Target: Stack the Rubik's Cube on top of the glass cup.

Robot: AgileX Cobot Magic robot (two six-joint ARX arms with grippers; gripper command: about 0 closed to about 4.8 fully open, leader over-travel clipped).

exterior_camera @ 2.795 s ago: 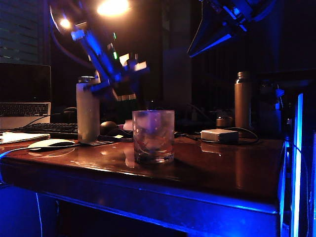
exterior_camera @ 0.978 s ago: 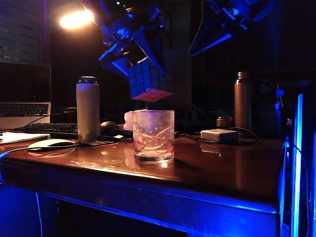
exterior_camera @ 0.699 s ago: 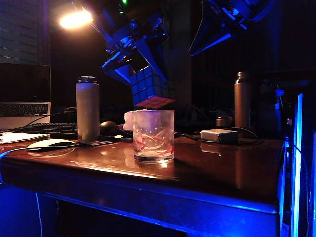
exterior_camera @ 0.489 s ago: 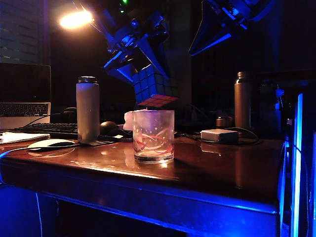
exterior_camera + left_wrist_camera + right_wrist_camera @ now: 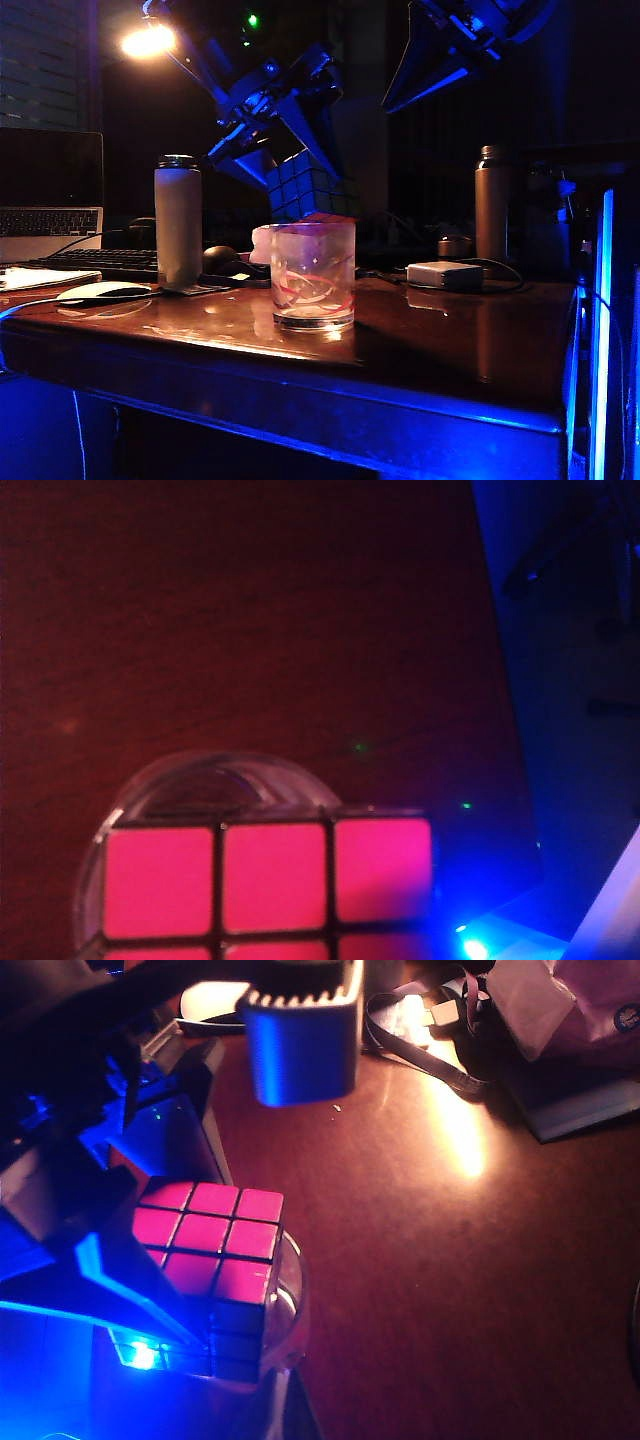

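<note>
One Rubik's Cube (image 5: 305,188) in left end effector (image 5: 290,165), over glass cup (image 5: 313,275)

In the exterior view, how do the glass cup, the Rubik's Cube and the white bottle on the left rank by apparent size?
1. White bottle, tallest, though it stands farther back.
2. Glass cup, nearest the camera.
3. Rubik's Cube, partly hidden by the left gripper holding it at the cup's rim.
The right gripper hangs above.

the rubik's cube (image 5: 268,880) is cut off at six o'clock in the left wrist view, hiding most of the glass cup (image 5: 200,780) rim.
</note>
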